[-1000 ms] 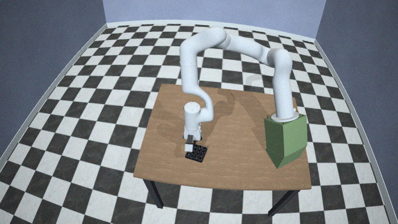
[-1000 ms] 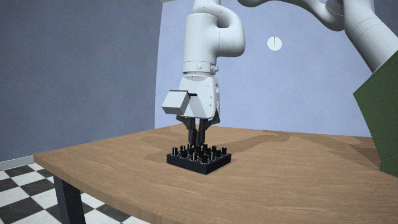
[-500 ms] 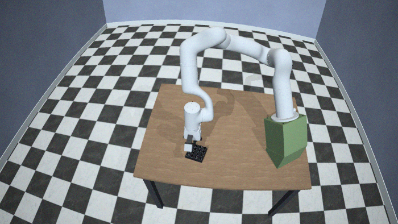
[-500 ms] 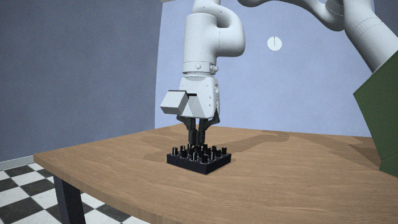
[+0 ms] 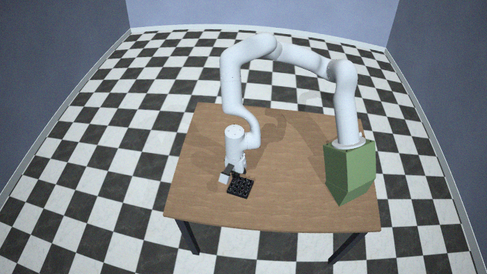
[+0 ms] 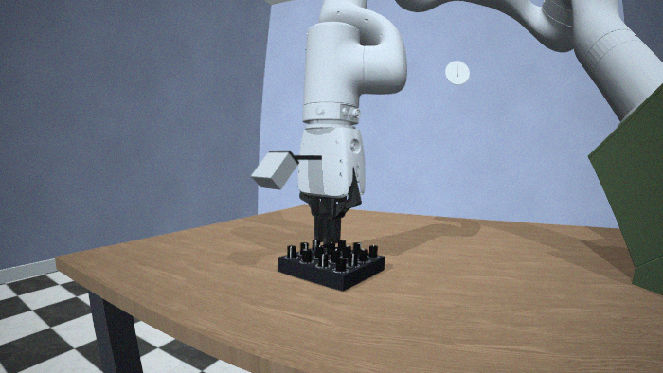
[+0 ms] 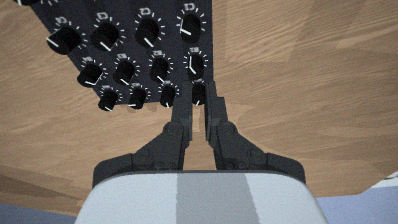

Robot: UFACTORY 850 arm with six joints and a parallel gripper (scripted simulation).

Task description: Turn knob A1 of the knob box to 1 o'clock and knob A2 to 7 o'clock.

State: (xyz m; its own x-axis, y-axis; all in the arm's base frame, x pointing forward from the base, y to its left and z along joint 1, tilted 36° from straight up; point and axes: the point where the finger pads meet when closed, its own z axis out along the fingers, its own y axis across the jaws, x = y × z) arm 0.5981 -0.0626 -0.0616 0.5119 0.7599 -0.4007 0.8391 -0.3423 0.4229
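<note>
Knob A1 [image 7: 199,95] is at the rear corner of the knob box [image 5: 237,195] [image 6: 308,275] [image 7: 205,45], in the row nearest the claw [image 5: 236,175] [image 6: 328,242] [image 7: 198,94]. We read the claw as pinching A1, one finger on either side. Its white line points rearward, leaning to what we judge is about 1 o'clock; too small to be sure.

Good practice here: we keep the wrist's turning axis over A1's centre, turn only as far as the 1 mark, and let the knob settle before we spread the fingers. Then we lift straight up, since A2 [image 7: 167,95] stands just beside one finger and B1 [image 7: 195,67] is close by; a sideways exit could nudge either.

A2's line looks near 12, so we expect a counter-clockwise turn to its end stop at 7, eased in gently, perhaps with a regrip. The box sits flat on the worktop [image 5: 285,198] [image 6: 426,308] [image 7: 300,125]; pressing or dragging might shift it.
</note>
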